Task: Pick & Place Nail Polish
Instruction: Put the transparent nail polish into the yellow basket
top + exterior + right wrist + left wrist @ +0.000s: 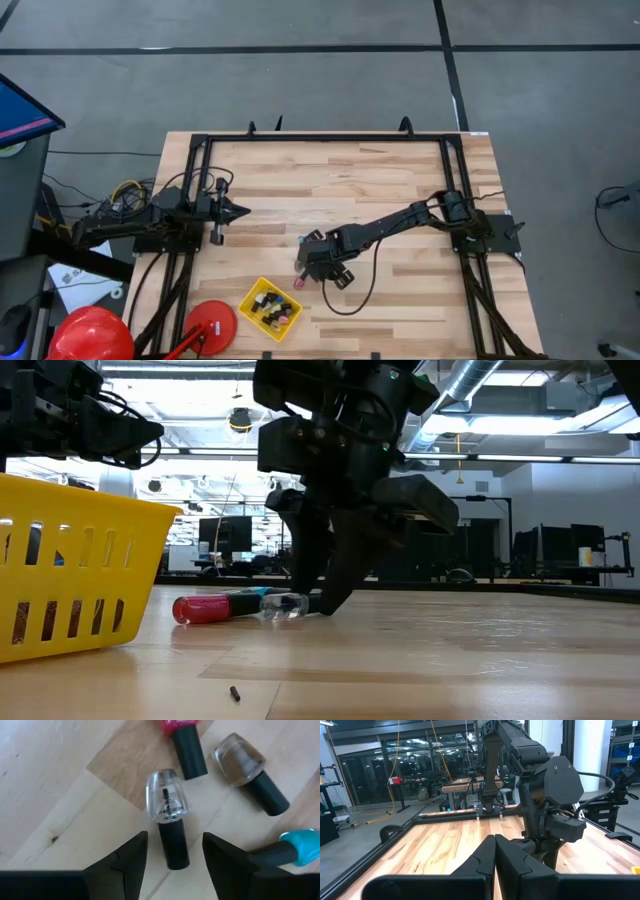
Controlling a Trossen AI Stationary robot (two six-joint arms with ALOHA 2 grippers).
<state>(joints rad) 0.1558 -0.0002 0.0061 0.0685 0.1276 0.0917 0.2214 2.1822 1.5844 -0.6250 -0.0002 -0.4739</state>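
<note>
Between your right gripper's point(172, 855) parted fingers lies a clear bottle point(167, 800) on its side — dark cap toward the wrist, untouched by either finger. Only the right wrist view separates its neighbours: a red bottle point(181, 731), a brownish bottle point(240, 759) and a teal bottle point(301, 846) close by on the table point(60, 780). From above you see a yellow basket point(270, 307) of bottles nearby. Your left gripper point(495, 857) waits clenched, empty — at the table's left edge.
</note>
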